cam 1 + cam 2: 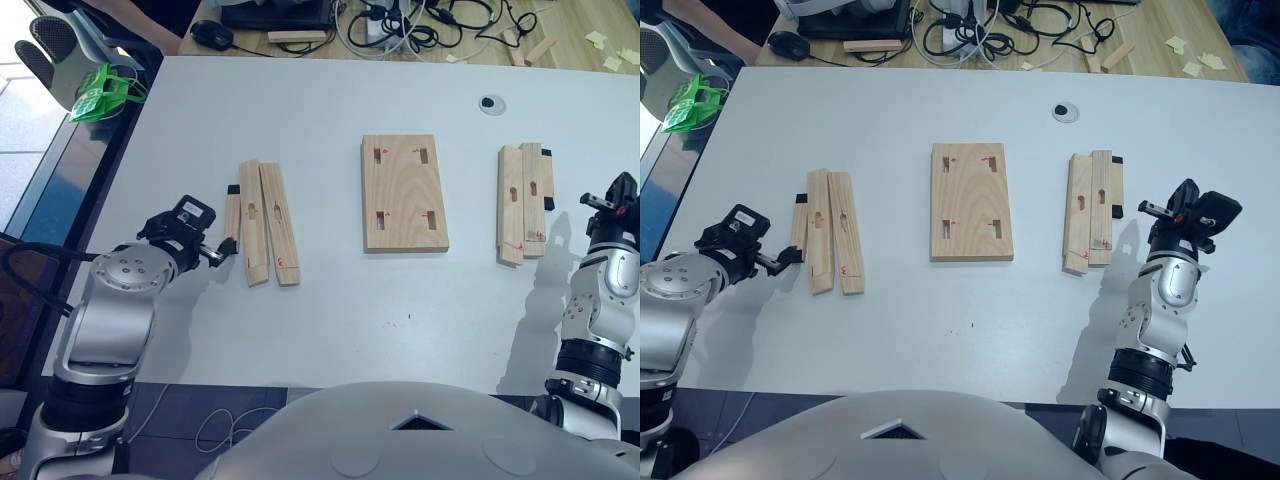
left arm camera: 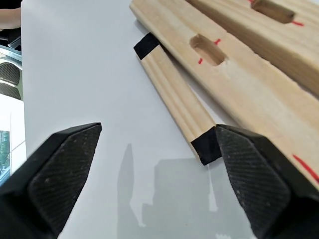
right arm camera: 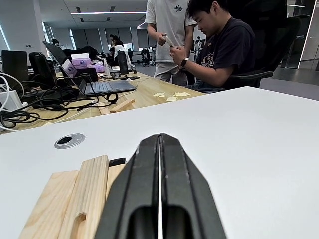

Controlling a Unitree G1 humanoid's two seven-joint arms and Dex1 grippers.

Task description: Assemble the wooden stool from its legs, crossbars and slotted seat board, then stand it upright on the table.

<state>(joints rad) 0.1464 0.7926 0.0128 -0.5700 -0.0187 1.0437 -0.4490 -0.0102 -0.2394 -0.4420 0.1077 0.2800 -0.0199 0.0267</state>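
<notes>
The slotted seat board (image 1: 404, 192) lies flat at the table's middle. To its left lie two slotted legs (image 1: 268, 222) and a thin crossbar (image 1: 232, 218) with black ends. My left gripper (image 1: 218, 250) is open low over the table at the crossbar's near end (image 2: 205, 145), and one finger (image 2: 249, 169) is close beside that black tip. More legs and a crossbar (image 1: 522, 203) lie right of the board. My right gripper (image 1: 1185, 202) is shut and empty, raised just right of that bundle (image 3: 75, 204).
A round cable grommet (image 1: 490, 103) sits in the table behind the right bundle. A green bag (image 1: 103, 96) hangs off the far left edge. A wooden desk behind carries a mouse (image 1: 211, 34), cables (image 1: 400, 25) and wood scraps.
</notes>
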